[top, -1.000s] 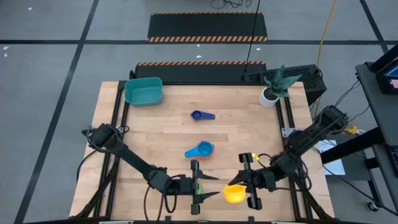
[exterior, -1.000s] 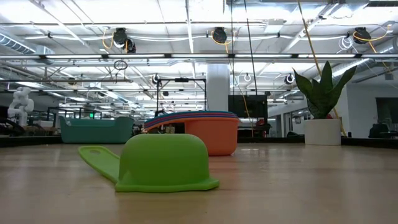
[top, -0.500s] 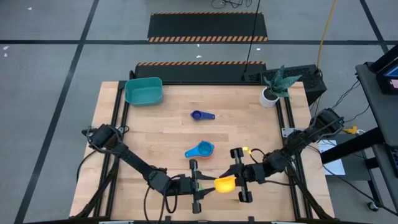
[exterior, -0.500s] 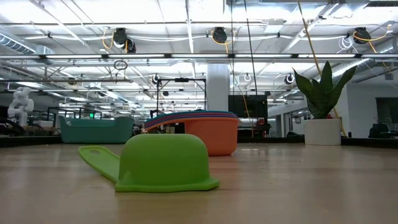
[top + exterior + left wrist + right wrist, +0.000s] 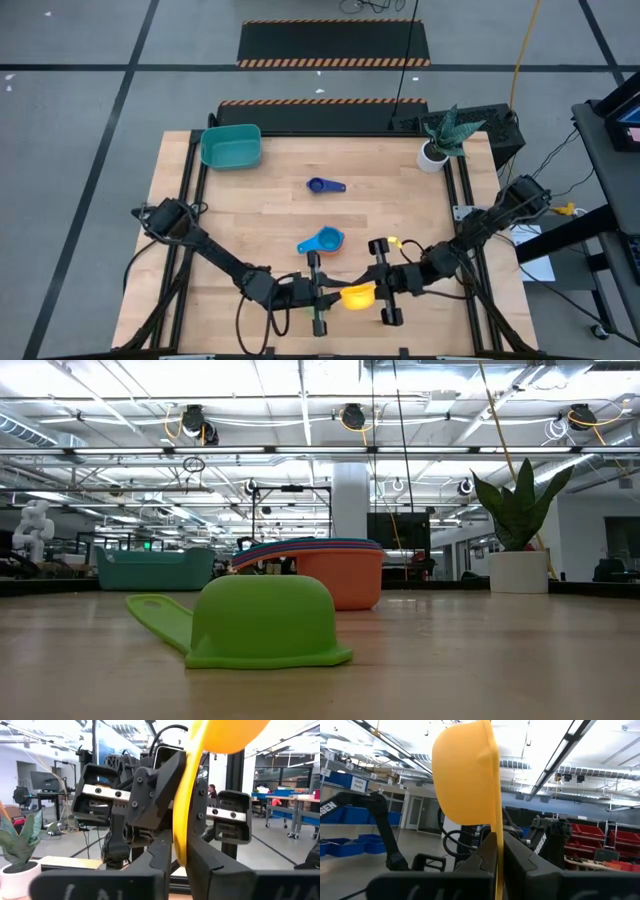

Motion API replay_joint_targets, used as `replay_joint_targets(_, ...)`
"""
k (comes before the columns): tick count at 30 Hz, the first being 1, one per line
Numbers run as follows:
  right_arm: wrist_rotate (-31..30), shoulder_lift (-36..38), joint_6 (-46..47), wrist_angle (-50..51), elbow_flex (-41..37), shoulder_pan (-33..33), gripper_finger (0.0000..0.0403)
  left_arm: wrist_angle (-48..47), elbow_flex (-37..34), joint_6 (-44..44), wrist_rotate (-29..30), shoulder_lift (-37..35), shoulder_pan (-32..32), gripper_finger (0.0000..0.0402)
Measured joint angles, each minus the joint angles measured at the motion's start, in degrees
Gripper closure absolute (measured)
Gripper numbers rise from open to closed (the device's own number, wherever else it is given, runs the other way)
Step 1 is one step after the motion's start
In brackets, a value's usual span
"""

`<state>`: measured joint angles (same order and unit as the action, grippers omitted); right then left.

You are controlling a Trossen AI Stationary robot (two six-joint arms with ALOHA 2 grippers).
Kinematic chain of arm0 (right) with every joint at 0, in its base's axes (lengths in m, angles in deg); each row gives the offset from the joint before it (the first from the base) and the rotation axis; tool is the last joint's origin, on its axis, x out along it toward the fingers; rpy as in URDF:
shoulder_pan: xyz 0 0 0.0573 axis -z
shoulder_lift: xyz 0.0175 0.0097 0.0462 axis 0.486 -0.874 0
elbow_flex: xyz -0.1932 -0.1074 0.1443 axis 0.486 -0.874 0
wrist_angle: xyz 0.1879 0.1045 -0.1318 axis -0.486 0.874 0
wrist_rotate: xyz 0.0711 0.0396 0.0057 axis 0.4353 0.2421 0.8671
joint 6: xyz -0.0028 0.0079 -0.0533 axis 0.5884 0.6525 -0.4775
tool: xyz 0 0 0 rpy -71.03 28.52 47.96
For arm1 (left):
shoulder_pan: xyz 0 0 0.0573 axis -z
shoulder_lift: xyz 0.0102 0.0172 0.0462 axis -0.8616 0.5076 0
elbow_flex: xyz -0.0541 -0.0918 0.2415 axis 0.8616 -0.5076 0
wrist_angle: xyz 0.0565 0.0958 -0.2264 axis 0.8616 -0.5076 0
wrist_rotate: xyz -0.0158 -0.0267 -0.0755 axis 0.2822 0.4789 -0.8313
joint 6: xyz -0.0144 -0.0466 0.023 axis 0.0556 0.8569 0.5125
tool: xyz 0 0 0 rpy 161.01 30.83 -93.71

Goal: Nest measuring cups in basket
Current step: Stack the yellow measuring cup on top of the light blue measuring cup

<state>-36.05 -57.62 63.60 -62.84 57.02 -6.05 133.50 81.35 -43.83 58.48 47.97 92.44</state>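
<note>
**Desk:** Where's the teal-green rectangular plastic basket (image 5: 231,147)?

**Me:** I see it at the table's far left corner, well away from both arms.

**Desk:** And the yellow plastic measuring cup (image 5: 356,295)?

**Me:** It's near the front edge, between the two claws. My right gripper (image 5: 376,294) is pressed together on its flat handle, the bowl (image 5: 465,775) standing above the fingers. My left gripper (image 5: 322,293) meets the cup from the opposite side, its fingers (image 5: 210,865) closing around the handle; I can't tell whether they're pinching it.

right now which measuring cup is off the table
The yellow cup, pinched between both grippers' jaws near the table's front edge. The green cup, dark blue cup and stacked cups rest on wood.
</note>
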Motion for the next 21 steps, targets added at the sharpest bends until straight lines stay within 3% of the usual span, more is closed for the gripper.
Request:
replay_joint_targets(6,-1.3,-1.0,-0.2,-0.5,0.0,0.2,0.0399,-0.9,0.0,-1.8,-1.2,0.0,-0.2,0.0393)
replay_joint_targets(15,-1.9,-1.0,-0.5,-0.7,0.0,0.2,0.0397,-1.5,0.0,-6.2,1.2,-0.5,0.4,0.0396)
replay_joint_targets(18,-5.8,-0.5,-0.3,0.2,0.0,-0.5,0.0382,-7.0,0.0,-8.4,5.6,-2.9,1.3,0.0396)
replay_joint_targets(21,-8.4,1.7,-0.3,5.3,0.0,-0.8,0.0352,-20.3,0.0,-8.3,9.9,-8.3,2.4,0.0397)
